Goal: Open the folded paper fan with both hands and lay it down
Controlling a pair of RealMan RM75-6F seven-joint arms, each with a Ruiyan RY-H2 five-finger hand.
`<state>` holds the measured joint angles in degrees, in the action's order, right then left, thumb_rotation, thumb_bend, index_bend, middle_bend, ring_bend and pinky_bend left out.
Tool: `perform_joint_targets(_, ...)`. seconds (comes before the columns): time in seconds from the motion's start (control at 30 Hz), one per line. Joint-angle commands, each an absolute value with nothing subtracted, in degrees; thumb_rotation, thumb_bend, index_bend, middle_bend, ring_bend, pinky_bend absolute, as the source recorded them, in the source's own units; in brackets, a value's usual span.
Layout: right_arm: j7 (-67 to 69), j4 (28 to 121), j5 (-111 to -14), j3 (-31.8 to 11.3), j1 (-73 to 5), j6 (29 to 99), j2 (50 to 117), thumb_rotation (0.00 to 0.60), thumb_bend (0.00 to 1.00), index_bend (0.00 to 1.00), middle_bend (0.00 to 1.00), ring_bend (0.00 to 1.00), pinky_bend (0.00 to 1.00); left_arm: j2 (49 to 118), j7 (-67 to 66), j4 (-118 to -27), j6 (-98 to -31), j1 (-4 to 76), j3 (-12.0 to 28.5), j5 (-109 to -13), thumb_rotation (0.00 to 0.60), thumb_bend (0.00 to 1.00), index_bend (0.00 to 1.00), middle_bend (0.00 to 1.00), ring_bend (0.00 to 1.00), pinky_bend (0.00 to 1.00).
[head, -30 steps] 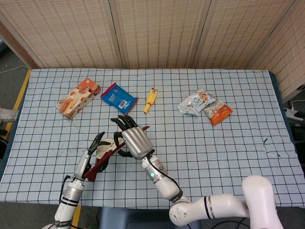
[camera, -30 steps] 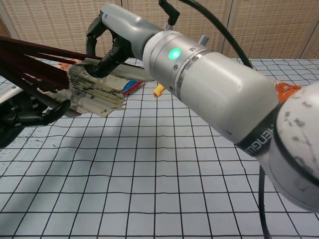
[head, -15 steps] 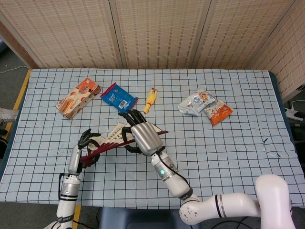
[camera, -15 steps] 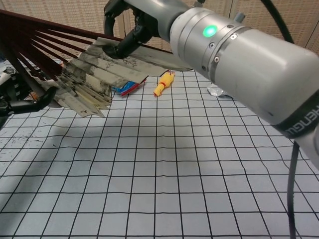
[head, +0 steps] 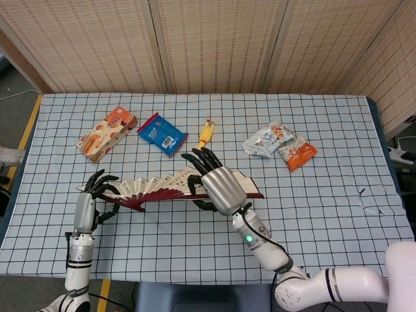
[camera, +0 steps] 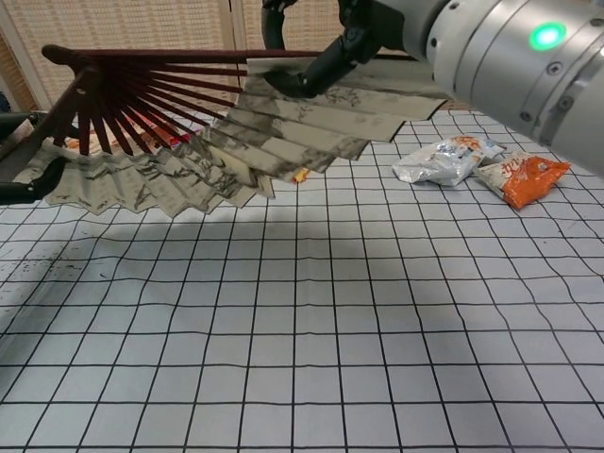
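Observation:
The paper fan [head: 159, 187] is spread wide, held above the checked tablecloth, with dark red ribs and cream painted paper [camera: 283, 132]. My left hand [head: 90, 198] grips the fan's left guard stick out at the paper, and shows at the left edge of the chest view [camera: 26, 175]. My right hand [head: 218, 185] holds the right guard stick, fingers wrapped over the top leaf [camera: 326, 52]. That guard's red tip sticks out to the right past the hand. The ribs fan out from the pivot at the upper left of the chest view.
At the back of the table lie an orange snack box [head: 106, 133], a blue packet [head: 162, 133] and a yellow rubber chicken [head: 205, 136]. A silver packet [head: 266, 141] and an orange packet [head: 298, 153] sit at the back right. A wicker screen stands behind.
The hands have drawn apart, left hand going left and right hand going right. The fan has spread from a narrow bundle into a wide arc.

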<state>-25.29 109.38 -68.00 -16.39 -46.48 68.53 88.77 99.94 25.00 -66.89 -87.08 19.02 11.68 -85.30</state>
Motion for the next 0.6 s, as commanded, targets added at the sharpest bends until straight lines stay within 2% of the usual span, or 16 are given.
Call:
perform_joint_targets(0.03,-24.59,110.02,-71.91,-13.06,-44.34,69.18,86.12,0.600,0.58,0.73,0.10,0.00,0.00,99.75,24.43,-63.52,-87.98,18.63,10.96,-85.93,0.600,0.60,0.74,0.28,0.10,0.11)
perform_joint_targets(0.17,-24.23,109.15,-76.29,-9.61,-42.34,70.14,84.70,0.600,0.58,0.73,0.10,0.00,0.00,100.42,24.39,-59.60,-89.11,18.10,10.11,-86.50,0.600,0.60,0.70,0.27,0.10,0.11)
perform_joint_targets(0.33,-24.46,107.73,-81.03,-5.92,-40.43,70.85,83.69,0.600,0.58,0.73,0.10,0.00,0.00,101.44,25.17,-55.87,-89.81,17.25,8.60,-87.09,0.600,0.59,0.59,0.25,0.08,0.10)
perform_joint_targets(0.5,-24.09,105.89,-84.76,-2.45,-37.88,72.15,83.95,0.600,0.58,0.68,0.10,0.00,0.00,103.68,21.10,-48.59,-89.32,16.18,4.29,-89.49,0.600,0.56,0.32,0.20,0.05,0.09)
perform_joint_targets(0.6,-23.62,104.96,-85.24,-0.75,-36.45,72.07,84.67,0.600,0.58,0.62,0.10,0.00,0.00,105.79,19.66,-43.30,-88.52,15.41,1.87,-90.62,0.600,0.56,0.21,0.16,0.03,0.08)
